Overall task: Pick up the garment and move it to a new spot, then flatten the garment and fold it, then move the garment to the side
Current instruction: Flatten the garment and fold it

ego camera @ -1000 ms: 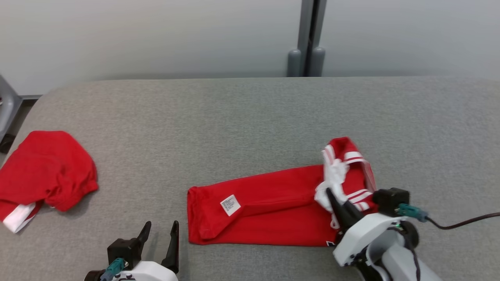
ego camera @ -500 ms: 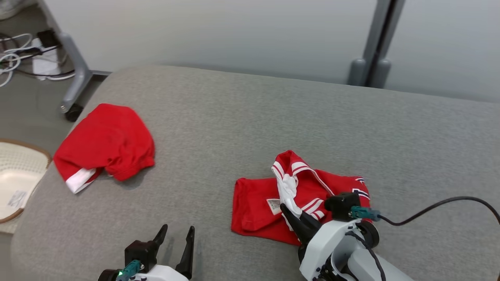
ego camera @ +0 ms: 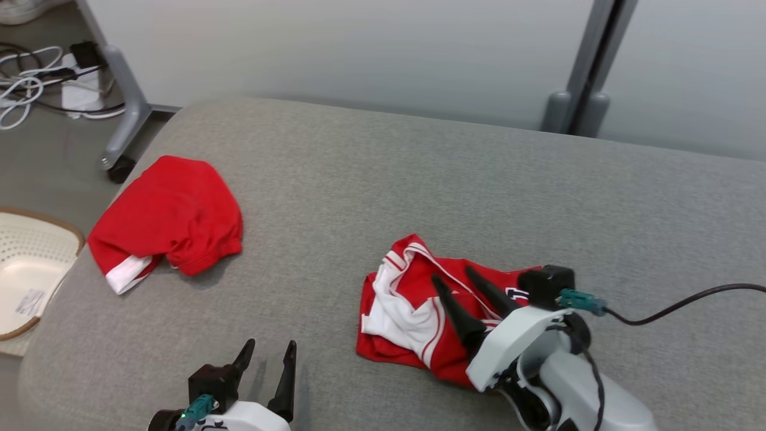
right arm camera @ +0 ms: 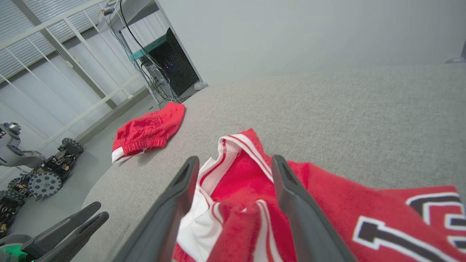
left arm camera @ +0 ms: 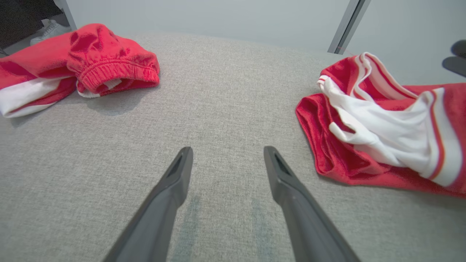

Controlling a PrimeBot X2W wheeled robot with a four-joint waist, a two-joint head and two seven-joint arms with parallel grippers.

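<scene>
**Bench** (ego camera: pixel 383 173): grey fabric top, rounded corners.

**Garment** (ego camera: pixel 413 311): red jersey with white and red striped trim and black-and-white lettering. It lies crumpled near the bench's near edge, right of the middle. The white lining is turned outward on its left side, and a trimmed opening stands up toward the far edge. In the right wrist view the lettering lies at the lower right.

**Right end effector** (ego camera: pixel 452 274): over the garment, fingers spread wide apart and gripping nothing. In the right wrist view a bunched fold of the jersey rises between the two fingers (right arm camera: pixel 287 189); whether they touch the cloth cannot be told. A dark cable (ego camera: pixel 688 302) trails from the wrist toward the right edge.

**Left end effector** (ego camera: pixel 270 343): at the near edge, left of the garment and apart from it. Its fingers are parted, empty, over bare grey fabric.

**Second red item** (ego camera: pixel 173 215): a bunched piece with an elastic hem and a white band, at the bench's left edge, well apart from the garment.

**Basket** (ego camera: pixel 42 218): pale, perforated, brown-rimmed, on the floor beside the left edge.

**Loose cables** (ego camera: pixel 30 84): on the floor beyond the far left corner.
</scene>
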